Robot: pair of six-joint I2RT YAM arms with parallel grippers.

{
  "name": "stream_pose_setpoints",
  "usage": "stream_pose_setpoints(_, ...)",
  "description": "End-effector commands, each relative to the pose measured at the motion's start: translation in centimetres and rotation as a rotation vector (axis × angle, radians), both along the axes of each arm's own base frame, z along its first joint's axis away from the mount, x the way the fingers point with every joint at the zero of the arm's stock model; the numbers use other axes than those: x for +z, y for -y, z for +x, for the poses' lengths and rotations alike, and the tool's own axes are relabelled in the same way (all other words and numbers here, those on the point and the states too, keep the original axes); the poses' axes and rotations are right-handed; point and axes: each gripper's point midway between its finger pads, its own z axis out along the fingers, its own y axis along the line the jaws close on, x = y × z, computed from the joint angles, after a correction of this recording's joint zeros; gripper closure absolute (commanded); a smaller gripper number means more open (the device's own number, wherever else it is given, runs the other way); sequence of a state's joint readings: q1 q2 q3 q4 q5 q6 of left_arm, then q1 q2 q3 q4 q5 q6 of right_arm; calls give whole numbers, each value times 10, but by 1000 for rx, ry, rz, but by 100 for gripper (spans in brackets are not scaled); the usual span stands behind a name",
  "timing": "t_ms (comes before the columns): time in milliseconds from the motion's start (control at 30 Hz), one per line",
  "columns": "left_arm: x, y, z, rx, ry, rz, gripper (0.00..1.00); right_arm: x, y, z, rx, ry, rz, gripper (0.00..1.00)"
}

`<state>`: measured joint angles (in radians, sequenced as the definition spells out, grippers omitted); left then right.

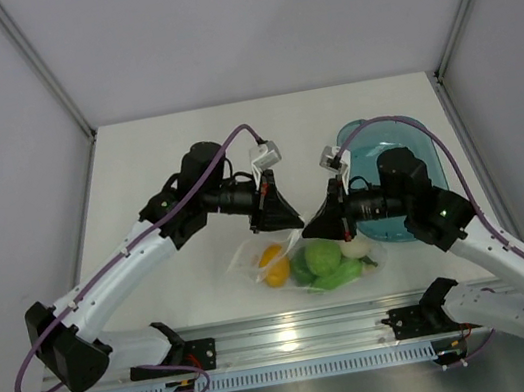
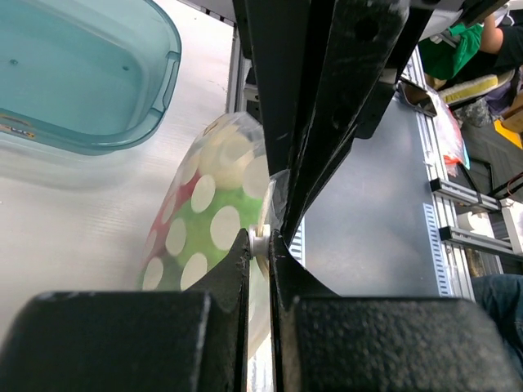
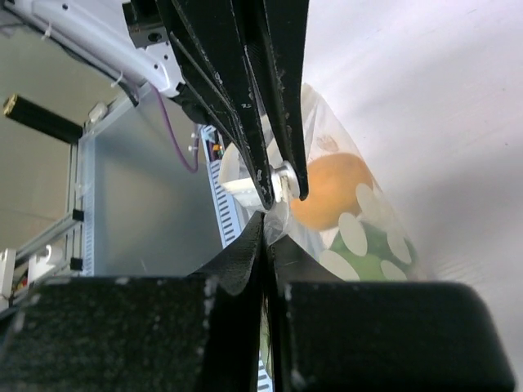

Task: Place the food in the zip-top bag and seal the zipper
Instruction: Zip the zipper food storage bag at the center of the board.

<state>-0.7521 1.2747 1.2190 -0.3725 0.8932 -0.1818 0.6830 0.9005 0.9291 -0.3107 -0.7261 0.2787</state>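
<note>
The zip-top bag (image 1: 250, 256) lies near the table's front edge, clear with white dots in the wrist views. The food is inside it: a yellow-orange fruit (image 1: 274, 265), green pieces (image 1: 324, 259) and a white piece (image 1: 355, 246). My left gripper (image 1: 285, 220) is shut on a small white piece of the zipper (image 2: 261, 238) at the bag's top edge. My right gripper (image 1: 321, 226) is shut on the bag's edge (image 3: 282, 214) right beside it, tip to tip with the left fingers (image 3: 245, 122). The orange fruit (image 3: 327, 192) shows through the plastic in the right wrist view.
A teal-blue translucent tray (image 1: 364, 142) stands at the right behind the right arm, close to the bag (image 2: 208, 220) in the left wrist view. An aluminium rail (image 1: 287, 339) with the arm bases runs along the near edge. White walls enclose the table.
</note>
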Motion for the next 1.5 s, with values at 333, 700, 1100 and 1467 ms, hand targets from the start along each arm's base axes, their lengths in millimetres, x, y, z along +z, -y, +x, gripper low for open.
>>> stream_pose_setpoints(333,-4,-15,-24,-51,-23,1,99,47,25,29,-244,102,169,100)
stream_pose_setpoints(700,15,-12,-26,-75,-1,-44,99,46,16,20,-128,97,133,100)
stream_pose_setpoints(1100,-4,-19,-12,20,0,23,99,86,51,40,-361,158,225,100)
stream_pose_setpoints(1467,-11,-30,-3,90,2,45,99,102,77,52,-501,149,257,100)
